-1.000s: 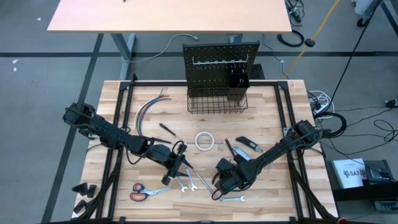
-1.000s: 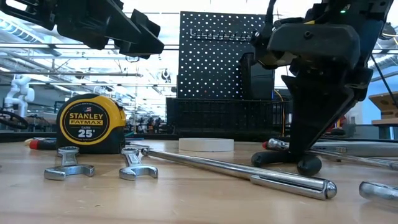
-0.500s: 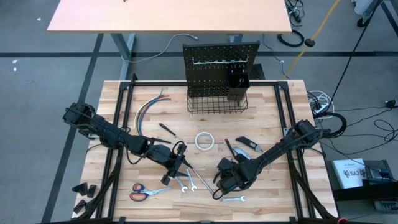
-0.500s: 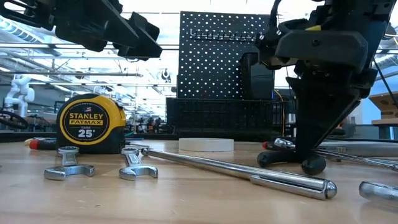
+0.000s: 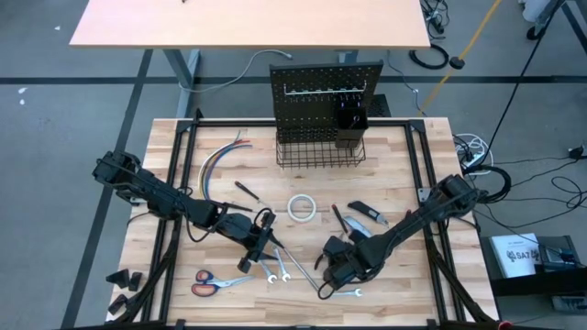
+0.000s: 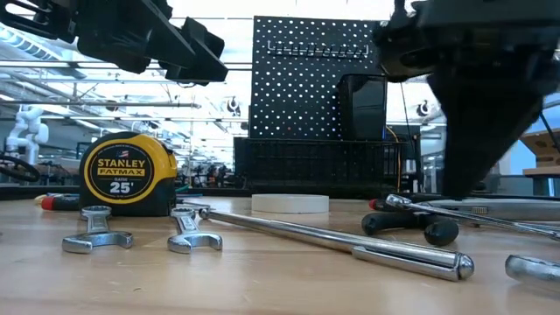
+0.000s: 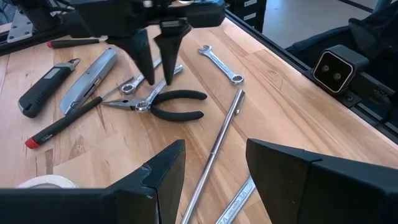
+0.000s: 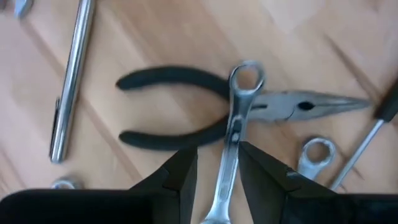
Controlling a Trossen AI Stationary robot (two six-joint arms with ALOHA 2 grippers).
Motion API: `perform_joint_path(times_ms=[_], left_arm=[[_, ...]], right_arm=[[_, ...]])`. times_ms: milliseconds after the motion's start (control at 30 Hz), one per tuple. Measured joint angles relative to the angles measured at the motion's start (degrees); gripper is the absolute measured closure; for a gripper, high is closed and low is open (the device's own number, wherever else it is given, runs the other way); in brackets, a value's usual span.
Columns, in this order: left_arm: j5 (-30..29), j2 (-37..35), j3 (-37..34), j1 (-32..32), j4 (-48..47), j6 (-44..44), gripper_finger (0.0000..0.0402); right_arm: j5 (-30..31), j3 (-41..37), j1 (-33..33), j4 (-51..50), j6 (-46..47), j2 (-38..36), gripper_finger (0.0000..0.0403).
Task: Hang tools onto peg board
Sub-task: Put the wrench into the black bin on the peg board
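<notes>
Silver open-ended wrench [image 8: 233, 146] lies below the right gripper's [image 8: 219, 171] parted fingers on black-handled pliers [image 8: 205, 118]; next, grip it and carry it to the black perforated peg board [image 5: 326, 87]. Left gripper [image 7: 214, 165], fingers spread, waits.

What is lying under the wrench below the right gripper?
The black-handled pliers lie on the tabletop under the wrench, which is below the right gripper. The wrench hides the pliers' pivot.

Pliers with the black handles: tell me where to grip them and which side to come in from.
Grip the pliers at the narrow neck by the pivot, coming straight down from above. They lie flat with the handles splayed, so the neck likely fits between the fingers best. The right gripper is nearest and is empty; the left gripper is open.
</notes>
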Motion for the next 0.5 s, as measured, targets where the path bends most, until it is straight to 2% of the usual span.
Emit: perform_joint_path(times_ms=[500], left_arm=[[0.0,0.0,0.0,0.0,0.0,0.0,0.0224]], right_arm=[[0.0,-0.1,0.4,-1.2,1.4,1.8,0.0293]])
